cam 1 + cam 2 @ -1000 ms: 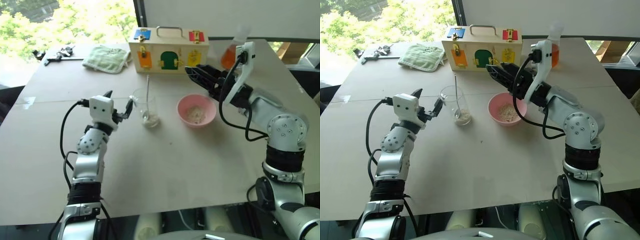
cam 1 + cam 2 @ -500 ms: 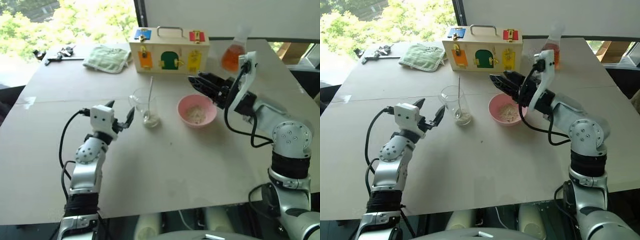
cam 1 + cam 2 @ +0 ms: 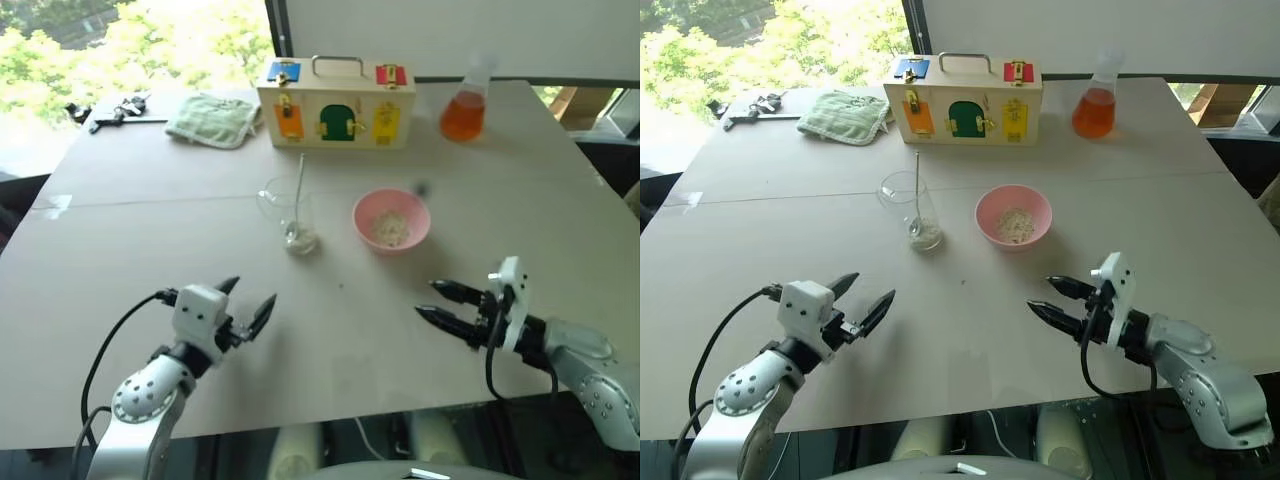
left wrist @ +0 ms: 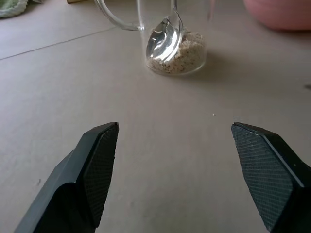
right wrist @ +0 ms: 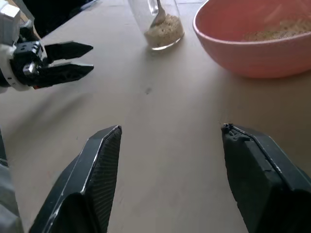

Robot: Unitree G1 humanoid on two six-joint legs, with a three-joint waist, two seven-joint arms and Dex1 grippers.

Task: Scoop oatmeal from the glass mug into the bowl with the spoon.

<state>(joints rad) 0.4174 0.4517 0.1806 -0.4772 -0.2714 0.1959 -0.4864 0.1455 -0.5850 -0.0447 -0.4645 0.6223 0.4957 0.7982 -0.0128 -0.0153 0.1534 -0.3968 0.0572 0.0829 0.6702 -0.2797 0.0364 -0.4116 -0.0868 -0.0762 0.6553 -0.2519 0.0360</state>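
Note:
The glass mug (image 3: 291, 213) stands mid-table with the spoon (image 3: 298, 190) upright inside it, its scoop resting in oatmeal (image 4: 180, 52) at the bottom. To the mug's right sits the pink bowl (image 3: 391, 219), holding a small heap of oatmeal (image 3: 389, 230). My left gripper (image 3: 250, 305) hovers open near the table's front edge, well in front of the mug, with nothing between its fingers. Near the front edge on the other side, my right gripper (image 3: 441, 303) is open and empty, in front of the bowl.
At the back stands a wooden latch box (image 3: 336, 102), with a flask of orange liquid (image 3: 463, 108) to its right and a green cloth (image 3: 213, 118) to its left. Dark tools (image 3: 115, 108) lie at the far left corner.
Both arms have pulled back and down from the mug and bowl toward the table's front edge. Both grippers stayed open. Mug, spoon and bowl have not moved.

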